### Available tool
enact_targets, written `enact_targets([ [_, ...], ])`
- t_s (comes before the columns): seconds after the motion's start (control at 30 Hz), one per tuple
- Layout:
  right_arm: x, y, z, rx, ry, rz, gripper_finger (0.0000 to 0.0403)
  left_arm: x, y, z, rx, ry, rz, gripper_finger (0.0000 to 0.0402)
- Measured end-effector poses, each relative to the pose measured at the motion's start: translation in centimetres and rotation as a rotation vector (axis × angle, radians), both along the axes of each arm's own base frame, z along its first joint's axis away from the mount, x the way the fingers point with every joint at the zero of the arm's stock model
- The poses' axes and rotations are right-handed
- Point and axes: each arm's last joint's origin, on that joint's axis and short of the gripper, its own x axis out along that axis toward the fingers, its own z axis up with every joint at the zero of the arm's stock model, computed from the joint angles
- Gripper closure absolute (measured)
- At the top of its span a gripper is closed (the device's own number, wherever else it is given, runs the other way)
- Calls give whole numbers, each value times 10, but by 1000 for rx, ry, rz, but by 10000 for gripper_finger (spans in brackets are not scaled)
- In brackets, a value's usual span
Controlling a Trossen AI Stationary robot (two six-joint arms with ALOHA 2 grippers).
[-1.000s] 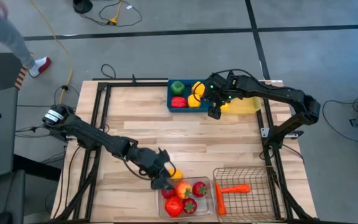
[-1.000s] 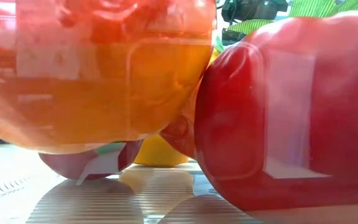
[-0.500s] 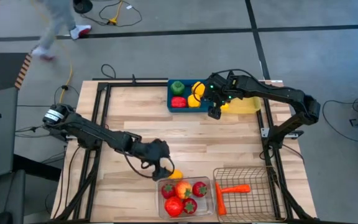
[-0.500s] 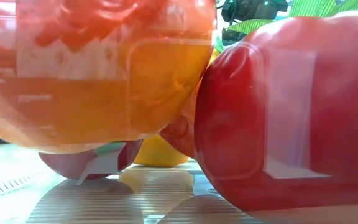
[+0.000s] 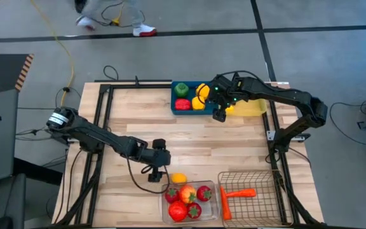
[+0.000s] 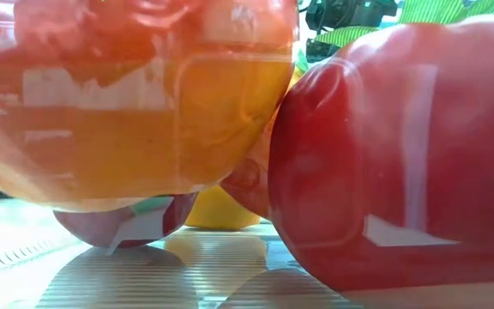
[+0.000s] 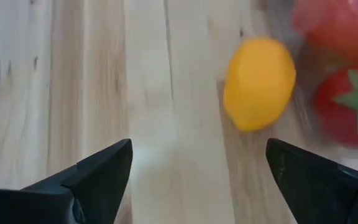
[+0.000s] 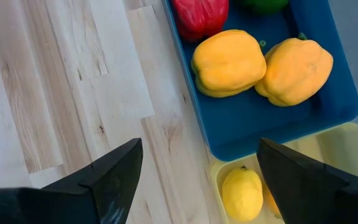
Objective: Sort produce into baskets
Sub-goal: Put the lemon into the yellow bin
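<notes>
Lemon: small glossy yellow toy lemon [image 5: 179, 179] is lying on the wooden table [image 5: 132, 121], just beside the clear plastic bin [image 5: 190, 217] holding red toy produce [image 5: 204, 193]
Left gripper: left gripper [image 7: 194, 171] is hovering near the lemon [image 7: 259, 83] with its fingers spread wide, holding nothing
Right gripper: right gripper [image 8: 197, 174] is hanging with fingers wide apart over the edge of the solid blue tray [image 8: 272, 124], gripping nothing
Blue tray: is holding two yellow toy peppers [image 8: 229, 63], a red one [image 8: 199, 15] and a green one [image 5: 181, 89]
Yellow tray: translucent yellow tray [image 8: 331, 146] is sitting against the blue one with another lemon [image 8: 241, 194] inside
Wire basket: brown wire-mesh basket [image 5: 265, 207] is holding two orange carrots [image 5: 239, 193]

Overhead, low pressed against bin [image 6: 144, 103], wrists
</notes>
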Motion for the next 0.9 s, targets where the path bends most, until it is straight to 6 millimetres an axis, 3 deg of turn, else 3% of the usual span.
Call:
enact_targets([
  [0.23,0,0,0,1,-1,0,60,5,-4,-13,51,34,-212,59],
  [0.6,2,4,0,23,-12,-36,60,6,-7,-16,163,6,-529,77],
  [0.9,2,4,0,23,-13,-34,60,12,-7,-14,242,-75,-644,78],
])
